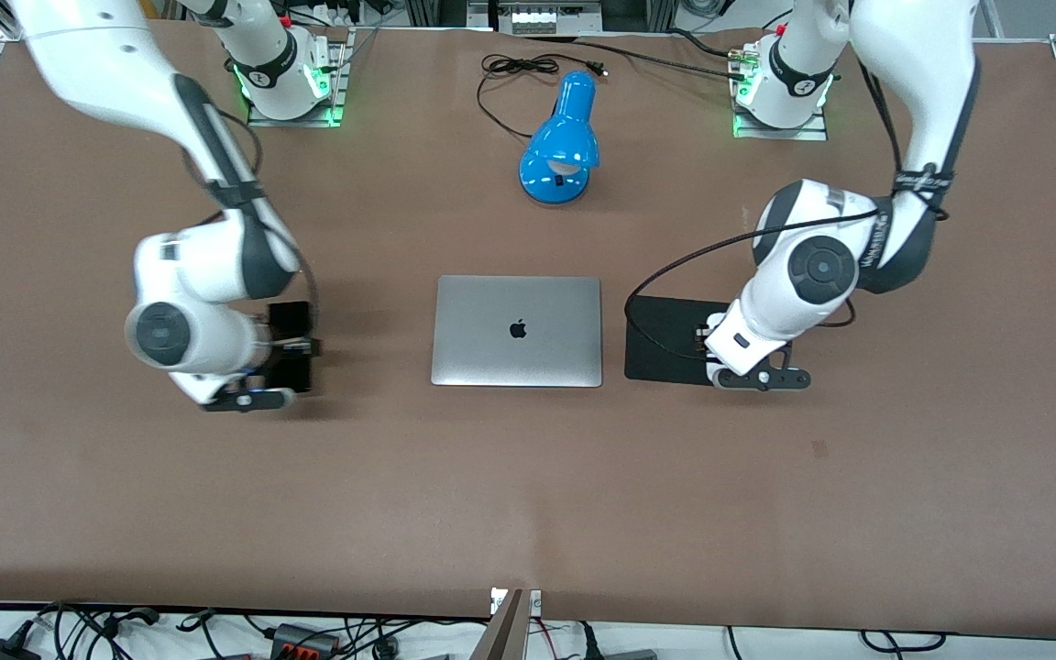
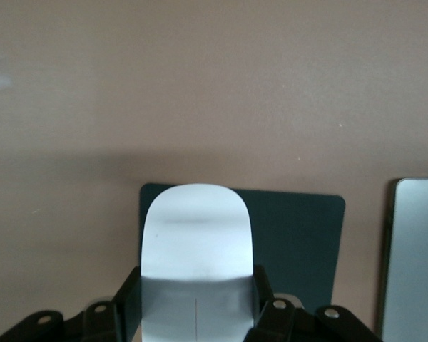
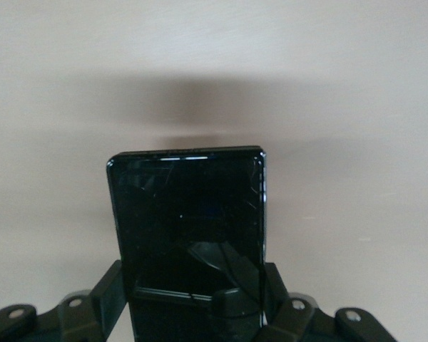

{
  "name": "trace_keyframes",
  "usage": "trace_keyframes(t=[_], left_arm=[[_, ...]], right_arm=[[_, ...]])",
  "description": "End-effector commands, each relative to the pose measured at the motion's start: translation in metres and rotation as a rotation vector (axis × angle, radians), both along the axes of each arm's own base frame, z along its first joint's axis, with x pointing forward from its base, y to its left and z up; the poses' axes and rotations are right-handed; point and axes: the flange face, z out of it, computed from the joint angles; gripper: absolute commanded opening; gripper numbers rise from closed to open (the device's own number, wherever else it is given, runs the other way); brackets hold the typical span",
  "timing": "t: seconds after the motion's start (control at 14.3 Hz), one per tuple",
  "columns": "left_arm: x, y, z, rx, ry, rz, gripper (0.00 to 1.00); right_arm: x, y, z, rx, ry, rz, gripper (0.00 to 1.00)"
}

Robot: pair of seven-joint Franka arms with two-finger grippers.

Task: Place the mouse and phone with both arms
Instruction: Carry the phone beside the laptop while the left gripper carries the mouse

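Observation:
My left gripper (image 2: 197, 293) is shut on the white mouse (image 2: 196, 242), its fingers on the mouse's two sides. It holds the mouse well above the black square pad (image 2: 299, 235). In the front view the left gripper (image 1: 704, 341) is over the pad (image 1: 665, 339) and the wrist hides the mouse. My right gripper (image 3: 192, 285) is shut on the black glossy phone (image 3: 185, 214), held flat and low over bare table. In the front view the right gripper (image 1: 294, 346) and the phone (image 1: 291, 323) are beside the laptop, toward the right arm's end.
A closed silver laptop (image 1: 517, 330) lies mid-table between the two grippers; its edge shows in the left wrist view (image 2: 414, 256). A blue desk lamp (image 1: 563, 147) with a black cable (image 1: 510, 73) stands farther from the front camera than the laptop.

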Motion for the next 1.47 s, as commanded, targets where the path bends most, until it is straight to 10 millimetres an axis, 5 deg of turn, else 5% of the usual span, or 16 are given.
trace_keyframes(t=[0.0,0.28,0.84,0.91,0.98,1.05,1.26,1.4], left_arm=[[-0.030,-0.003,-0.031,-0.009,-0.060,0.022,0.40],[-0.041,-0.002,-0.065,-0.034,-0.112,0.034,0.40],[-0.046,-0.013,-0.096,-0.042,-0.116,0.052,0.42],[-0.047,-0.014,-0.098,-0.046,-0.122,0.056,0.54],[-0.047,-0.014,-0.098,-0.047,-0.122,0.072,0.83],[-0.046,-0.014,-0.097,-0.048,-0.123,0.082,1.00],[-0.039,-0.010,-0.077,-0.046,-0.127,0.091,1.00],[-0.023,-0.004,-0.044,-0.017,-0.084,0.103,1.00]], right_arm=[[-0.009,0.033,-0.010,-0.014,-0.014,-0.041,0.13],[-0.031,0.085,-0.028,-0.009,-0.039,-0.054,0.13],[-0.061,0.114,-0.058,0.058,-0.104,-0.097,0.13],[-0.062,0.115,-0.059,0.057,-0.104,-0.099,0.13],[-0.064,0.115,-0.063,0.052,-0.099,-0.111,0.13],[-0.064,0.116,-0.064,0.049,-0.097,-0.122,0.14],[-0.067,0.120,-0.071,0.049,-0.096,-0.112,0.14],[-0.068,0.121,-0.071,0.051,-0.093,-0.094,0.15]])
